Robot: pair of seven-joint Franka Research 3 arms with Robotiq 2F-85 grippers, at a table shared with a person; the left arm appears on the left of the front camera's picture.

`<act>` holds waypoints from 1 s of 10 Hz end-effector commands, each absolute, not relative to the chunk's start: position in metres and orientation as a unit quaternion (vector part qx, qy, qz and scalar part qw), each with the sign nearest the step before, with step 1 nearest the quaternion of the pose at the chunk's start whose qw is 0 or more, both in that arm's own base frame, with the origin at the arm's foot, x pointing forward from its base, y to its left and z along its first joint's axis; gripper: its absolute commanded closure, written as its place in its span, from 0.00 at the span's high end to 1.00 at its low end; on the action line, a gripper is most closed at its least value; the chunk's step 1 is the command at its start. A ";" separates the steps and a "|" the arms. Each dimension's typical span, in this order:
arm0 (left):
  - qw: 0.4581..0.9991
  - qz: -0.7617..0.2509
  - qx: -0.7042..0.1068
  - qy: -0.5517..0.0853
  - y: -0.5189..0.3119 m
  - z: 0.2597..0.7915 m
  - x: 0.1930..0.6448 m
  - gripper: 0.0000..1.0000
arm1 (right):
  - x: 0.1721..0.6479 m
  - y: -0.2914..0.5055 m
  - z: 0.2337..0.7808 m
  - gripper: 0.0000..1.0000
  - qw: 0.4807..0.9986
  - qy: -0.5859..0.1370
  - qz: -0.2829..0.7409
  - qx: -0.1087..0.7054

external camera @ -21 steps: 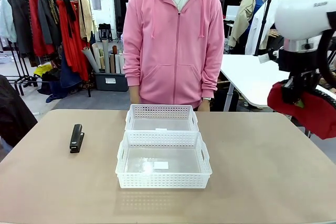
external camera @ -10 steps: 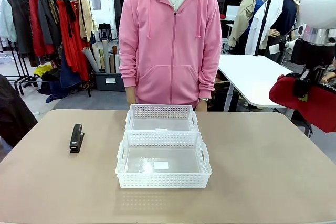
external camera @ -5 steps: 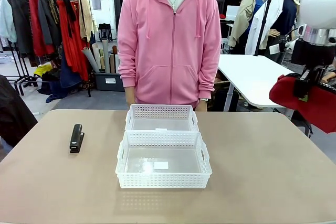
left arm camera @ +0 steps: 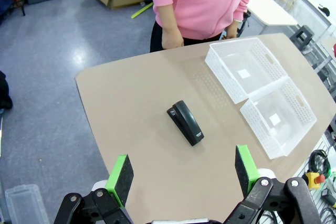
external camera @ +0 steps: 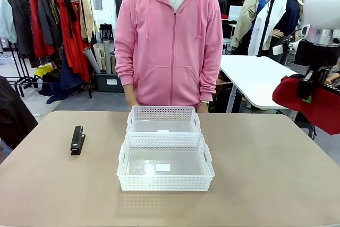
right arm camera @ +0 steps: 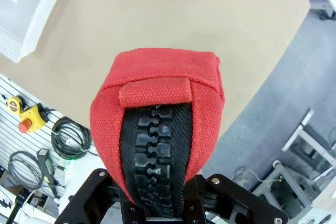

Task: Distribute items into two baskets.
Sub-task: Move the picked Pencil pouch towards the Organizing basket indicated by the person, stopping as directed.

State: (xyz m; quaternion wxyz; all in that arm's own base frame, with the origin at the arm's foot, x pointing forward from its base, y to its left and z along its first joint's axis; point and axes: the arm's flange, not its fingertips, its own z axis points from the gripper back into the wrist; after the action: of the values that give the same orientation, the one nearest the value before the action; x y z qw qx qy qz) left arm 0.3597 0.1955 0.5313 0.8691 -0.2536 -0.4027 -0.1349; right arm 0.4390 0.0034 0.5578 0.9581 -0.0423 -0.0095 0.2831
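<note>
Off the table's right edge, my right gripper [external camera: 307, 85] is shut on the red pouch [external camera: 314, 106], which hangs high in the air. In the right wrist view the pouch [right arm camera: 157, 103] bulges upward from between the jaws, black zipper facing the camera. The black stapler [external camera: 77, 140] lies on the table at the left. My left gripper [left arm camera: 182, 174] hovers open high off to the side of the stapler [left arm camera: 185, 123], green pads wide apart. The larger basket [external camera: 164, 183] stands at the table's middle, the narrower basket [external camera: 163, 113] right behind it; both hold no item.
A person in a pink hoodie [external camera: 170, 41] stands at the far edge behind the baskets, hands low. The tan table [external camera: 265, 174] has free room on both sides of the baskets. Off the near edge lie cables and a yellow emergency-stop button.
Early on the right arm swung slightly right and up with the pouch, then held still. The person has shifted a little to the left.
</note>
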 end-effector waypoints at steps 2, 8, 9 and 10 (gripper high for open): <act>0.862 -0.141 -0.259 -0.413 0.197 0.530 0.361 1.00 | 0.436 0.004 0.559 0.00 0.961 -0.013 0.274 -0.044; 0.862 -0.141 -0.259 -0.413 0.197 0.530 0.361 1.00 | 0.436 0.004 0.559 0.00 0.961 -0.013 0.274 -0.044; 0.862 -0.141 -0.259 -0.413 0.197 0.530 0.361 1.00 | 0.436 0.004 0.559 0.00 0.961 -0.013 0.274 -0.044; 0.862 -0.141 -0.259 -0.413 0.197 0.530 0.361 1.00 | 0.436 0.004 0.559 0.00 0.961 -0.013 0.274 -0.044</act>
State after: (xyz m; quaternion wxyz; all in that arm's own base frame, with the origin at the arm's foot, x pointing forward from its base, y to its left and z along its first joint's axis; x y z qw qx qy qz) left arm 0.3597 0.1955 0.5313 0.8691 -0.2536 -0.4027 -0.1349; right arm 0.4390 0.0034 0.5578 0.9581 -0.0423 -0.0095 0.2831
